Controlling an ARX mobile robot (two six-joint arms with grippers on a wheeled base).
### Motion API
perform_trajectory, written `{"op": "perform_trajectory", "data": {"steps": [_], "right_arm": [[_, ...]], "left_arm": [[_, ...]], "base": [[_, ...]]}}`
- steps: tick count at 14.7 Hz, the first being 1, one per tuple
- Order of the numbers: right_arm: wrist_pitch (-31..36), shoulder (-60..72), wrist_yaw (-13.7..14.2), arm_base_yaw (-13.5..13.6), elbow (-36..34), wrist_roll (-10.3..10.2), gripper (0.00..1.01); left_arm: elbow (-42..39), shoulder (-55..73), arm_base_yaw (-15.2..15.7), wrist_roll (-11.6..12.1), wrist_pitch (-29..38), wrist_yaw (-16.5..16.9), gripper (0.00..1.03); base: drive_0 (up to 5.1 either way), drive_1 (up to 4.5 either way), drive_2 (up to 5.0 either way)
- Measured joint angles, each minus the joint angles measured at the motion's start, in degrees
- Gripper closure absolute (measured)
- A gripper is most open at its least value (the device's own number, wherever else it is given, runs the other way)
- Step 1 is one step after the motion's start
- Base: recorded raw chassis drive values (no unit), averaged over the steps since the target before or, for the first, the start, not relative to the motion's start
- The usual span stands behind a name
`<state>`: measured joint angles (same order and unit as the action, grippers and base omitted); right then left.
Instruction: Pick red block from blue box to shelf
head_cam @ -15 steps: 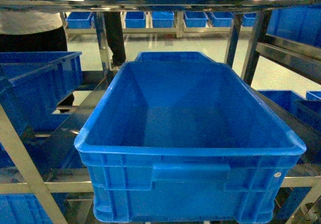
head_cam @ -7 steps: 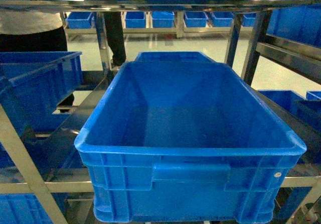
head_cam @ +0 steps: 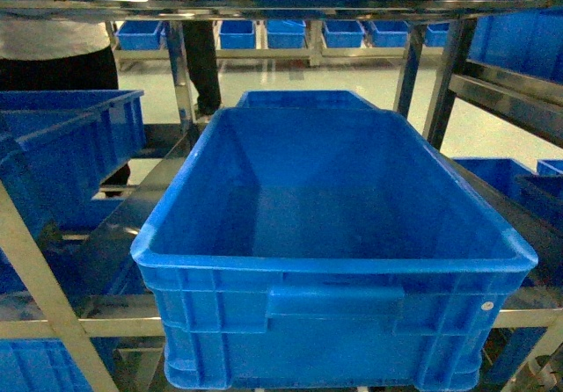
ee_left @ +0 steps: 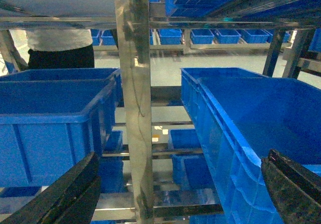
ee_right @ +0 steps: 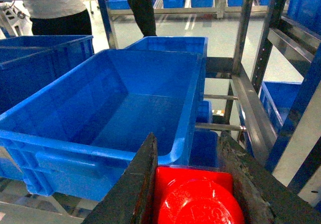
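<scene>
Block: red block (ee_right: 198, 199) sits clamped between the dark fingers of the right gripper (ee_right: 193, 184), its round stud facing the wrist camera; it fills the 6 o'clock edge of that view.
Right jaws: narrow, closed onto the brick's two sides.
Left jaws: left gripper (ee_left: 180, 189) spread wide, one finger at 7 o'clock and the other at 4 o'clock of its own view, nothing between them.
Shelf: steel shelf (head_cam: 185, 84) frames the head view; a large bright blue crate (head_cam: 334, 260) rests on its tier dead centre, empty as far as can be seen.
Turquoise bin: not in any view.
Grippers in head view: neither shows.
Stage: judged as carry, block lifted and facing the rack, release not yet made.
Risk, crate: the near rim of the crate lies just ahead of the brick at 12 o'clock; a low approach could clip it and twist the brick loose.
Risk, upright: a perforated upright (ee_right: 241, 38) at 1 o'clock crowds the right arm's path.
Risk, grip: glossy plastic may slip if jolted.
</scene>
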<state>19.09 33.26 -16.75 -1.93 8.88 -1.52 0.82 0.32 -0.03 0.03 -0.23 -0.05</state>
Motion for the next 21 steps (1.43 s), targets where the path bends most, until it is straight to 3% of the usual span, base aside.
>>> {"op": "perform_trajectory", "data": {"steps": [21], "right_arm": [[0.0,0.0,0.0,0.0,0.0,0.0,0.72]], "left_arm": [[0.0,0.0,0.0,0.0,0.0,0.0,0.05]], "base": [[0.0,0.00,0.0]]}}
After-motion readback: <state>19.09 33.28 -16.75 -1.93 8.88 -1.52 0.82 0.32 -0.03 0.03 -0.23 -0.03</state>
